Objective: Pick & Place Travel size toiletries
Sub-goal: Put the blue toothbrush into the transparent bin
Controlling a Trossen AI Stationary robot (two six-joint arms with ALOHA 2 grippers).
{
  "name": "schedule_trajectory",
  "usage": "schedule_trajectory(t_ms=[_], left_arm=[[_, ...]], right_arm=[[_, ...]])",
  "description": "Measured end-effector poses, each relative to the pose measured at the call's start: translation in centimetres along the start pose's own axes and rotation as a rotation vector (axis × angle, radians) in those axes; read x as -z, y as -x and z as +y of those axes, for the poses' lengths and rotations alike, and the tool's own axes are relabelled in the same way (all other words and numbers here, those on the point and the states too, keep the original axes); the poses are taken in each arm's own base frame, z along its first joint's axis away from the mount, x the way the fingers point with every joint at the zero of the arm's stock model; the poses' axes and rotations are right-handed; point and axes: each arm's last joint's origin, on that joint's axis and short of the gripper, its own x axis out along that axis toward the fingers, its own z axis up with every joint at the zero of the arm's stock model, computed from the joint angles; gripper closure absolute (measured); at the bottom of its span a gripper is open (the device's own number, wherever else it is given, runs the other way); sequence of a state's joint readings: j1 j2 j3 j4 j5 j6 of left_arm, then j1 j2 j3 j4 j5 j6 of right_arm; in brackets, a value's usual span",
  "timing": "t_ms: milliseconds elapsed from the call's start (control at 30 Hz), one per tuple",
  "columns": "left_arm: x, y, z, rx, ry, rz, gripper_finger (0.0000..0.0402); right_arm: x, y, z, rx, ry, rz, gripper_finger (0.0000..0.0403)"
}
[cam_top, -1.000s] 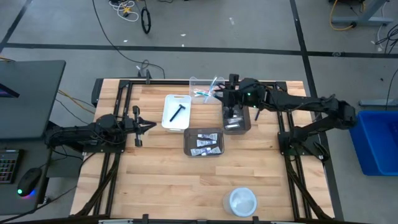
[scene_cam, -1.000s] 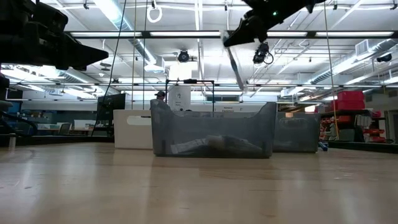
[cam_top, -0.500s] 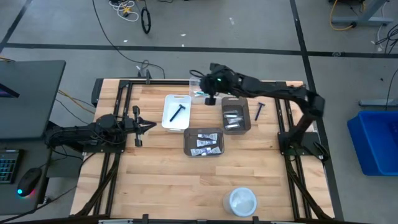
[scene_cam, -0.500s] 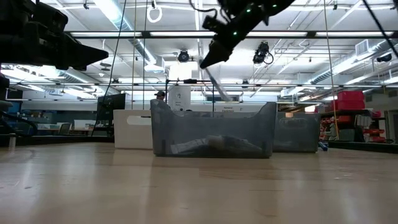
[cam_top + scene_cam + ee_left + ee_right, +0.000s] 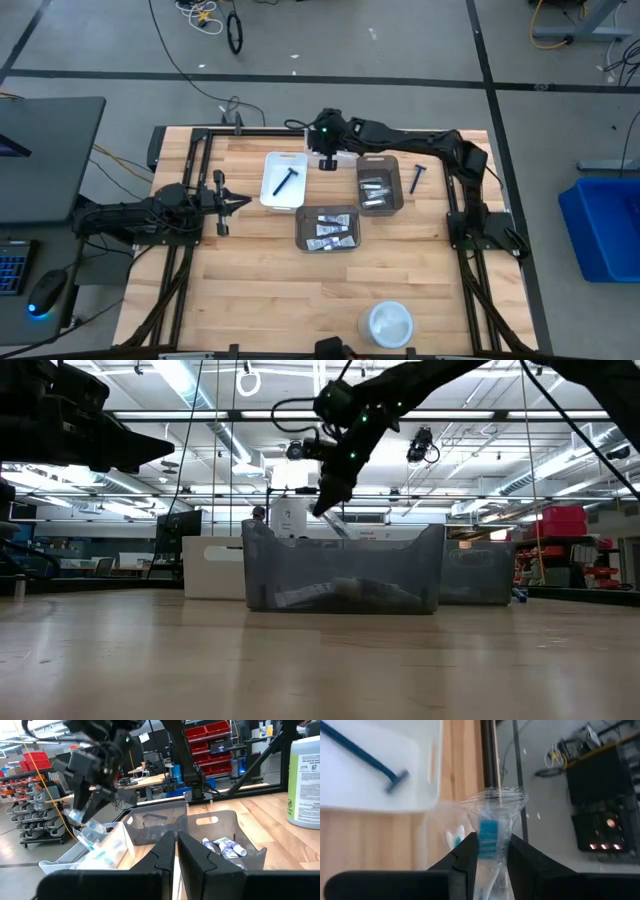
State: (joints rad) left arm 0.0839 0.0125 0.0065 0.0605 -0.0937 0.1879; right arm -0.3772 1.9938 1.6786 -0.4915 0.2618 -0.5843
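Note:
My right gripper (image 5: 327, 160) hangs over the clear bin (image 5: 310, 134) at the table's far edge. It is shut on a toothbrush with blue bristles in a clear wrapper (image 5: 492, 810). The left wrist view shows the same wrapped toothbrush (image 5: 88, 827) hanging below the right gripper (image 5: 89, 810), above the clear bin (image 5: 95, 854), where other toothbrushes lie. Left of that bin, a white bin (image 5: 283, 180) holds a blue razor (image 5: 287, 180). My left gripper (image 5: 240, 203) waits shut at the table's left side, level and touching nothing. My right gripper pinches the wrapped toothbrush between its two fingers, at the wrapper's narrow part just below the bristle head (image 5: 489, 833). The fingers slant down from the table's right. The toothbrush is lifted clear, and its wrapper end (image 5: 495, 795) sticks out past the fingertips.
Two dark grey bins (image 5: 379, 186) (image 5: 327, 228) hold small tubes. A dark razor (image 5: 417, 178) lies on the wood to the right of them. A round white bottle (image 5: 390, 322) stands near the front edge. The same large white bottle (image 5: 304, 780) shows in the left wrist view.
My right gripper has travelled from above the right dark grey bin toward the table's left and far edge, sinking and tipping further down. It now stands over the clear bin. It has stayed shut on the wrapped toothbrush the whole way.

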Motion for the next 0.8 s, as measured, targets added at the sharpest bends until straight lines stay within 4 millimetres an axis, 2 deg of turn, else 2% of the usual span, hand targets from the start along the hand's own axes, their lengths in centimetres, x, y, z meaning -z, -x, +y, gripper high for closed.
schedule_trajectory(t_ms=[133,567,800], left_arm=[[0.0,0.0,0.0,0.0,0.0,0.0,0.0374],[0.0,0.0,0.0,0.0,0.0,0.0,0.0374],[0.0,0.0,0.0,0.0,0.0,0.0,0.0374]], right_arm=[[0.4,-0.8,0.1,0.021,0.004,0.037,0.0313],[0.6,-1.1,-0.3,0.026,-0.03,0.031,0.0313],[1.1,-2.1,-0.2,0.046,-0.01,0.068,0.0313]])
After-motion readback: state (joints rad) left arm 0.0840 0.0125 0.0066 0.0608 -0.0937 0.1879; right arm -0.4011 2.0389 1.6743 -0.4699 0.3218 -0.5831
